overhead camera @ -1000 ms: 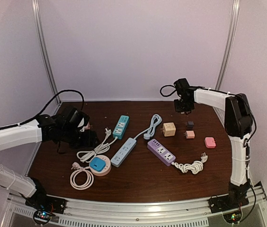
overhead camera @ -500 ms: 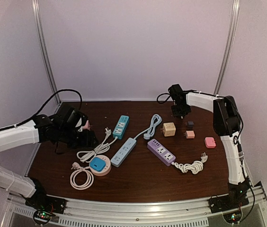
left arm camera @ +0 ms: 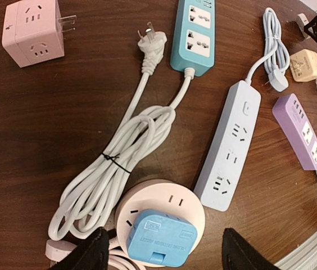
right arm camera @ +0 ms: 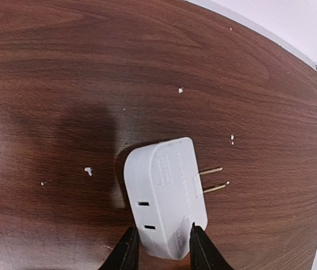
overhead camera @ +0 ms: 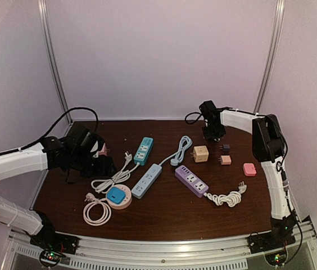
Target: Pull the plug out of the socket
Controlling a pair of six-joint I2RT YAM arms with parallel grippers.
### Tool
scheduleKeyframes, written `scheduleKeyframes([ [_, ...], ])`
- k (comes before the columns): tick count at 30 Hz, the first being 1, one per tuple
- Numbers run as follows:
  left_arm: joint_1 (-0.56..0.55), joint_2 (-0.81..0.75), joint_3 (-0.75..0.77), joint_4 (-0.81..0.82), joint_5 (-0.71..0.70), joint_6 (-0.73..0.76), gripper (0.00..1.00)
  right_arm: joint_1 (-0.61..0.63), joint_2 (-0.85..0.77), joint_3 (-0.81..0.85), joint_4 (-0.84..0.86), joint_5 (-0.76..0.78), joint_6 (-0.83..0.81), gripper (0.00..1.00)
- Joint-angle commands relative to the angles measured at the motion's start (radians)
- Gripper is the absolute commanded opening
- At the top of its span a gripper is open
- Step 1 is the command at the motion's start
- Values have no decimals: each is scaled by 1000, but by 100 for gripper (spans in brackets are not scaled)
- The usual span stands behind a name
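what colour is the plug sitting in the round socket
Bright blue: the plug sits in the round pink socket. It shows best in the left wrist view.

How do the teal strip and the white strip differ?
The teal strip is short and wide; the white strip is long and slim. The teal strip's cord is bundled with a tie, while the white strip's cord is folded into a bundle of several loops. Both lie flat with nothing plugged in.

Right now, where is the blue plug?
In the top view, the blue plug sits on the round pink socket at the table's front left, just left of the pale power strip.
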Motion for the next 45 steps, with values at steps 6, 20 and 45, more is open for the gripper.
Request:
scheduleKeyframes([
  [6, -6, 12, 9, 19, -7, -7, 70, 3, -45, 9, -15, -81, 27, 37],
  [20, -33, 14, -46, 4, 12, 22, 74, 23, -301, -233, 84, -273, 111, 43],
  [45, -114, 317, 135, -188, 27, 388, 93, 190, -566, -676, 377, -622, 272, 46],
])
